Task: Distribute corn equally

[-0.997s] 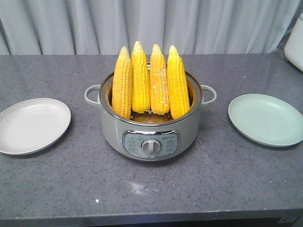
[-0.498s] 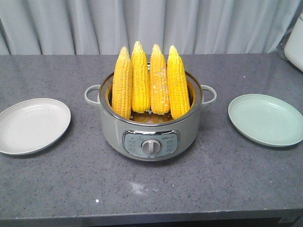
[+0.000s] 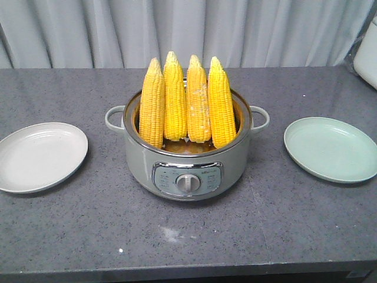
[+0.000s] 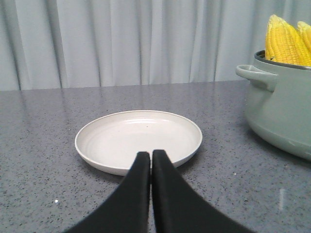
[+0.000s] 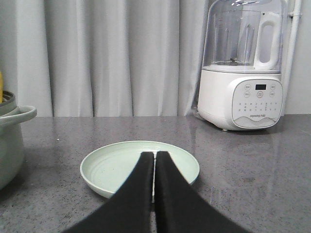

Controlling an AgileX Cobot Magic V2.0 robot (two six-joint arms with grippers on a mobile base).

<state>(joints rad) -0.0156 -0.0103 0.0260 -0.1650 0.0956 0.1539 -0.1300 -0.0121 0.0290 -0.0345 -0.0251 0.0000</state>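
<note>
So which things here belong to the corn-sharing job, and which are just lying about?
Job: four corn cobs, standing in the cooker pot; white plate and green plate, both empty, likely destinations; left end effector and right end effector, both shut.
Lying about: white blender, grey curtain.

Blender (image 5: 240, 97) front panel: tiny brand line and button labels, unreadable; cooker (image 3: 185, 159) dial panel print also too small.

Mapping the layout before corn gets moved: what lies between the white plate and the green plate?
The cooker pot with four corn cobs standing in it; the countertop either side is bare. The front view shows this.
</note>
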